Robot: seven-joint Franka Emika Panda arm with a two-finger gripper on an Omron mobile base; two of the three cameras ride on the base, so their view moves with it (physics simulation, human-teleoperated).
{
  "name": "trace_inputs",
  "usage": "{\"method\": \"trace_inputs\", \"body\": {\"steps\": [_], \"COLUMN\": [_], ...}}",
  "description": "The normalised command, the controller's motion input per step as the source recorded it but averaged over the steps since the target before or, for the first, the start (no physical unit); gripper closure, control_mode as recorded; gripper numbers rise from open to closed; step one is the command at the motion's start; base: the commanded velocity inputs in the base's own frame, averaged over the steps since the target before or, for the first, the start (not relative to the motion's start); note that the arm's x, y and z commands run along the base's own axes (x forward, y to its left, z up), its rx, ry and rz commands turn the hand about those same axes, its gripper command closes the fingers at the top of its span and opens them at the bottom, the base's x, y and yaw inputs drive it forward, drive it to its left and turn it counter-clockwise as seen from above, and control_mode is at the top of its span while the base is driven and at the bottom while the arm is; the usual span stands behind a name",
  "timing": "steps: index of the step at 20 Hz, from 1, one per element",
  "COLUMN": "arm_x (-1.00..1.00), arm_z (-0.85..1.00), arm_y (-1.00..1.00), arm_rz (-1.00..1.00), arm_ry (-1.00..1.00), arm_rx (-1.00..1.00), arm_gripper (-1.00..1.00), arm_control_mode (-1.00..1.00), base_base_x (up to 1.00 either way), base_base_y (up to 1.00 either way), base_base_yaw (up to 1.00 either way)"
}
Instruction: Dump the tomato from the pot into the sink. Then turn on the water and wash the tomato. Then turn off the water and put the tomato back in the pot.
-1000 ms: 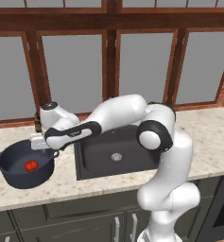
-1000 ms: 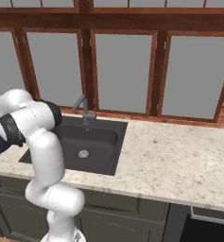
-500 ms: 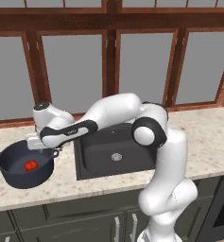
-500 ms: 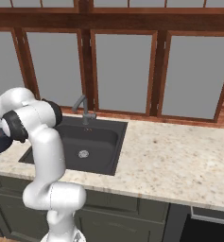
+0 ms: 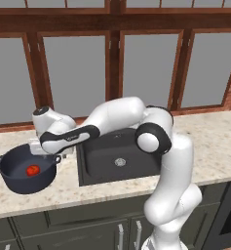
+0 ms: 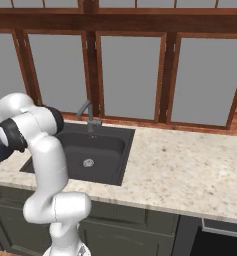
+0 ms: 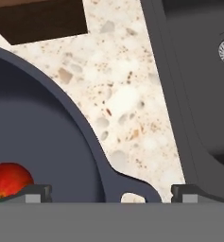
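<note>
The tomato (image 5: 32, 170) lies at the bottom of the pot (image 5: 23, 168), a little toward 3 o'clock of the pot's middle in the left base view; in the hand view it peeks in red (image 7: 7, 182) at about 8 o'clock, inside the dark wall. The pot stands upright on the speckled counter (image 5: 68, 188), at 9 o'clock from the sink (image 5: 118, 157) and just beside it, so dumping would need only a short carry and tip. Its near loop handle (image 7: 131, 188) points toward the sink side, which is probably why the hand comes in from there.

The gripper (image 5: 45, 149) hovers over the pot's rim at the sink-side handle, its jaws spread as wide as they go and holding nothing. In the hand view the two fingertips (image 7: 36, 193) stand well apart, one over the pot's interior and one out past the handle toward the sink's edge, straddling the handle loop. That looks like a set-up for closing on the handle or rim.

The sink's silver drain (image 5: 120, 162) sits in the basin's middle, and the faucet (image 6: 89, 114) rises at the basin's 12 o'clock edge in the right base view. The basin looks dry, so dumping is not yet done.
</note>
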Motion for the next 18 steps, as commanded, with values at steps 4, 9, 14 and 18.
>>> {"method": "trace_inputs", "body": {"steps": [4, 9, 14, 18], "arm_x": [-0.26, -0.02, 0.0, 0.0], "arm_z": [0.0, -0.05, -0.3, -0.38], "arm_y": [-0.22, -0.14, -0.03, 0.0], "arm_rz": [-0.13, -0.09, -0.01, 0.0], "arm_ry": [0.0, 0.0, 0.06, 0.06], "arm_rx": [0.0, 0.0, 0.04, 0.09], "arm_gripper": [-1.0, -1.0, -1.0, -1.0], "arm_control_mode": [-1.0, -1.0, -1.0, -1.0], "base_base_x": [0.0, 0.0, 0.0, 0.0], "base_base_y": [0.0, 0.0, 0.0, 0.0], "base_base_yaw": [0.0, 0.0, 0.0, 0.0]}}
